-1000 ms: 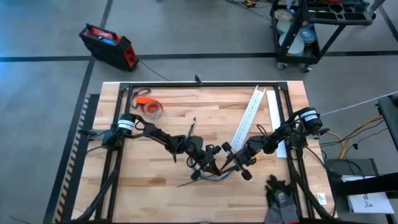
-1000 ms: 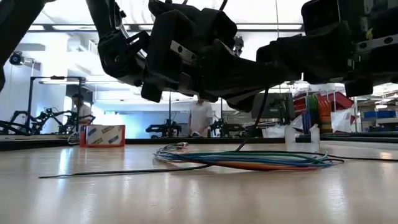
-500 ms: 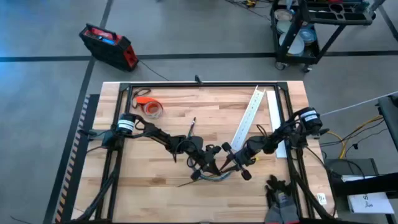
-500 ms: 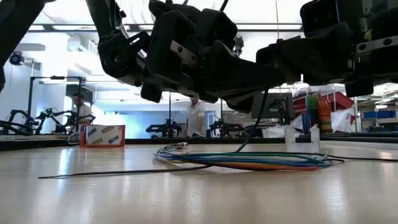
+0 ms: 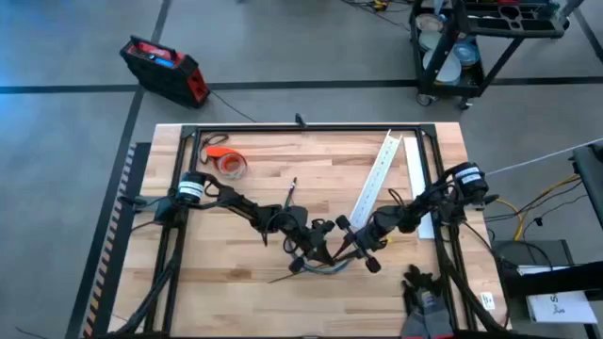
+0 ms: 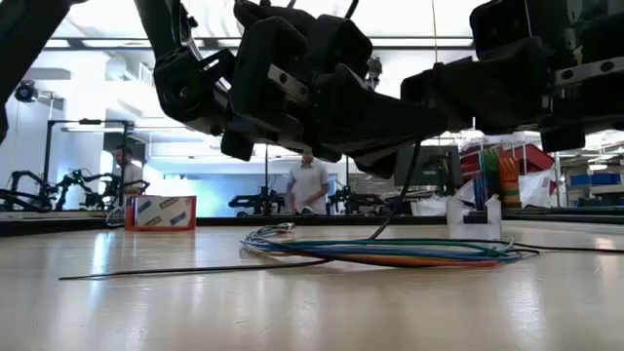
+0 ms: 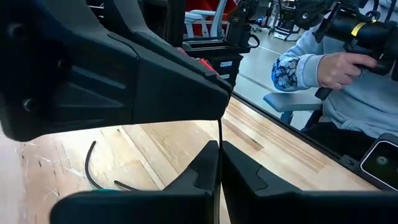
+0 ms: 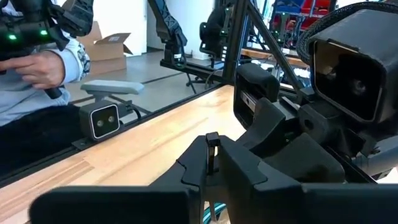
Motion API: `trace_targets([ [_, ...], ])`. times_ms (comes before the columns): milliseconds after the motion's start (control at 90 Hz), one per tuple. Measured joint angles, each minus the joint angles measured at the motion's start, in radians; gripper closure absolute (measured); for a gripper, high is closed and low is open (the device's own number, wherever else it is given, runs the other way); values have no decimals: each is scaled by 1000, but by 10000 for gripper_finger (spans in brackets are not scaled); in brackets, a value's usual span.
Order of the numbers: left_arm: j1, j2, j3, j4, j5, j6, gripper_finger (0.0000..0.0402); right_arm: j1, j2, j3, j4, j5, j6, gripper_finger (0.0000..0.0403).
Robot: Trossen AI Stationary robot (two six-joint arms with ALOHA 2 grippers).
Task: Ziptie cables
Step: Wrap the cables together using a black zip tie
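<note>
The cables [image 6: 390, 252] are a flat bundle of green, blue and dark wires lying on the wooden table near its front middle [image 5: 325, 268]. The ziptie [image 6: 195, 268] is a thin dark strip. Its long tail lies on the table and runs under the bundle, then it rises [image 6: 395, 200] to the two grippers. My left gripper [image 5: 317, 250] and my right gripper [image 5: 347, 250] meet tip to tip just above the cables. Both are shut on the strip. My left gripper pinches the ziptie's raised part [image 7: 219, 134] between its two fingertips; the strip runs straight through the shut fingers. The fingers come nearly level from the table's left. The strip hangs down from there to the table. My right gripper has a small dark end piece of the ziptie [image 8: 212, 140] between its shut fingertips. The fingers come nearly level from the table's right, facing my left gripper. This end is held clear of the table, above the cables.
An orange tape roll [image 5: 229, 162] lies at the far left, and a long white slotted channel [image 5: 377, 179] lies slanted at the far right. A dark glove [image 5: 424, 282] sits at the near right edge. A person holding controllers sits at the near side of the table.
</note>
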Motion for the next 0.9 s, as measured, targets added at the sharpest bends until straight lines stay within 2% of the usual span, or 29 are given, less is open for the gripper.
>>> trace_targets([
  [167,1,0,0,0,-1,0,402,0,0,0,0,0,1,401],
  [900,2,0,0,0,-4,0,402,0,0,0,0,10,11,402],
])
